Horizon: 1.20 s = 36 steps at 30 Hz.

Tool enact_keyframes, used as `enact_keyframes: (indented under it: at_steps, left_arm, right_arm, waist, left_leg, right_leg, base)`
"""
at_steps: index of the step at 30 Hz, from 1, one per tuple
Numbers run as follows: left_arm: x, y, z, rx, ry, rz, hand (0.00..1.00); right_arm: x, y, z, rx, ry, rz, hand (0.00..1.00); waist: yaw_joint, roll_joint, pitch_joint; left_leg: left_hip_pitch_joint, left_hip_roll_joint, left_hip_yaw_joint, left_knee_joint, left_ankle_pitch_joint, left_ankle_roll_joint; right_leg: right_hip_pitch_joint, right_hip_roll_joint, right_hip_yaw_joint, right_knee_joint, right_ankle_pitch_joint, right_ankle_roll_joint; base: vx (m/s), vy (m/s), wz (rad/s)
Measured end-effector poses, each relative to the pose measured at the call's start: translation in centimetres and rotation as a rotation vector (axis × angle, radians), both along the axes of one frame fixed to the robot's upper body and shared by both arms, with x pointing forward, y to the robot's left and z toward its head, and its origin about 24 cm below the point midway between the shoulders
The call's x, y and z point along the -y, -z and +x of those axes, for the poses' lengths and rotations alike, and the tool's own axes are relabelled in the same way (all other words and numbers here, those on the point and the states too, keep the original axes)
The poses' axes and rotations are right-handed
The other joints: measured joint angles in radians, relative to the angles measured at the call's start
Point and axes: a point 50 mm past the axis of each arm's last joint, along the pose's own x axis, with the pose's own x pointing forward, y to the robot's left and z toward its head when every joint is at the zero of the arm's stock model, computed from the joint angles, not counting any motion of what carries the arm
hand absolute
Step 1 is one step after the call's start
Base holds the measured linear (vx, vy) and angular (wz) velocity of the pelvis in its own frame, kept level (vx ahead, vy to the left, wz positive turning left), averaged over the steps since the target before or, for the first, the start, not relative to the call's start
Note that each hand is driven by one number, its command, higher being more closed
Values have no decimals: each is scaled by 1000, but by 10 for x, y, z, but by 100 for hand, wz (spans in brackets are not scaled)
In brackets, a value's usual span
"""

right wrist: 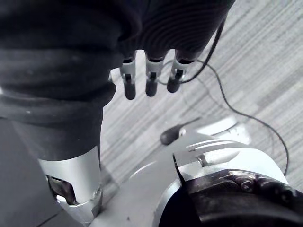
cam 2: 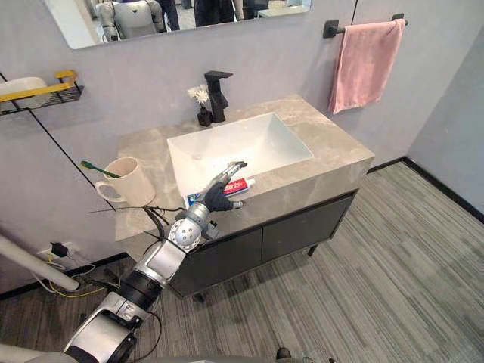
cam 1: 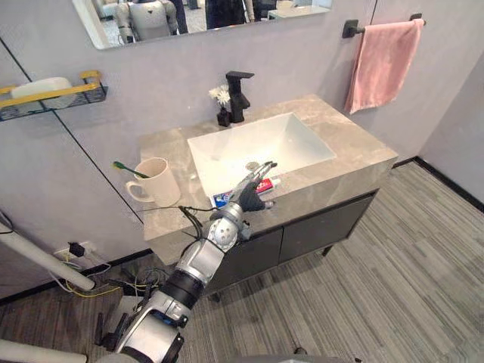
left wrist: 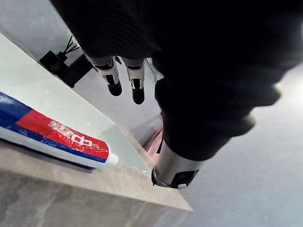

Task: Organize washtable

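Observation:
A red, white and blue toothpaste tube (cam 1: 266, 185) lies on the counter's front strip, between the white sink basin (cam 1: 257, 147) and the counter edge. My left hand (cam 1: 249, 195) hovers over the tube's middle, open, with its fingers (cam 1: 262, 169) stretched toward the basin. The left wrist view shows the tube (left wrist: 57, 137) lying flat below the straight fingers (left wrist: 137, 90), thumb apart, nothing held. A cream mug (cam 1: 159, 181) holding a green toothbrush (cam 1: 125, 169) stands at the counter's left. My right hand (right wrist: 150, 82) hangs open above the striped floor.
A black faucet (cam 1: 239, 94) and a small dark vase of white flowers (cam 1: 221, 102) stand behind the basin. A pink towel (cam 1: 382, 64) hangs on a bar at the right. A wire wall shelf (cam 1: 53, 94) with a white item is at the left.

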Motion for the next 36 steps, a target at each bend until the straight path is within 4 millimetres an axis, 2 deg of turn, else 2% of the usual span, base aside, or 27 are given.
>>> enact_keyframes:
  at_steps: [4,16,25,30,36]
  left_arm:
    - [-2,-1,0,39,-23,36,0]
    - [-10,-1,2,57,-67,49,0]
    - [-22,14,8,20,-173,84,0]
    - [-33,9,12,44,-240,73,0]
    - [-36,1,13,74,-265,52,0]
  right_arm:
    - [-1,-1,4,23,-29,-7,0]
    - [-2,-3,11,52,-64,-10,0]
    - [-6,-5,21,92,-98,-6,0]
    - [-7,-7,27,145,-57,15,0]
    - [-8,-10,31,194,-26,39,0]
  waist:
    - [-1,2,8]
    - [-3,-4,16]
    - [-22,-16,39]
    - [-21,-17,54]
    - [-20,-15,55]
  left_leg:
    - [-10,-11,1,0,0,0]
    - [-32,-25,-12,3,1,2]
    - [-42,-25,-7,3,1,2]
    - [-79,-22,12,10,1,2]
    - [-95,-17,33,13,1,2]
  right_leg:
    - [-13,-11,-24,0,13,14]
    - [-30,-26,-48,-1,17,10]
    - [-41,-26,-49,-1,17,10]
    - [-85,-26,-41,0,28,1]
    - [-108,-24,-30,0,34,0]
  base:
    - [-52,-6,-3]
    - [-57,-26,2]
    - [-33,-23,-1]
    - [-43,-30,-10]
    - [-47,-35,-9]
